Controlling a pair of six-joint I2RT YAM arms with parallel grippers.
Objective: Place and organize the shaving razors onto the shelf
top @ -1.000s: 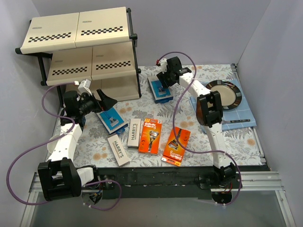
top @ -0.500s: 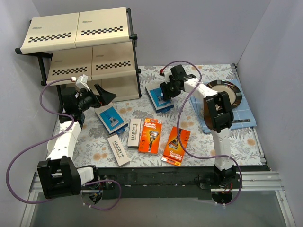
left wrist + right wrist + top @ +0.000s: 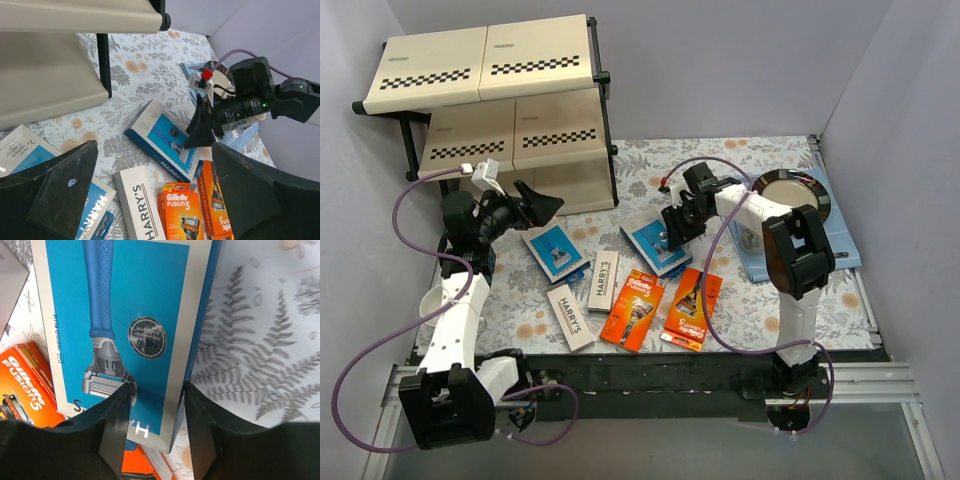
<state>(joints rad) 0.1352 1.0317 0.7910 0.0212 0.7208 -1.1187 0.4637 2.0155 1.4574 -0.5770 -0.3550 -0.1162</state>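
Right tool (image 3: 672,232): about half closed, fingers astride one long edge of a blue Harry's box (image 3: 655,245), in front of the shelf (image 3: 485,60) and off to its right. Cannot tell whether pinched or merely bracketed. One corner of that box overlapping an orange Gillette Fusion5 pack (image 3: 632,308), probably leaving an edge proud of the counter (image 3: 760,150) for a grip.

Left tool (image 3: 532,203): spread wide, holding nothing, raised just before the shelf's lowest board, seemingly waiting.

Other five packs flat on the counter in front of the shelf; none seen on its boards. Open counter between box and shelf; black right-hand posts the edge to clear going in.
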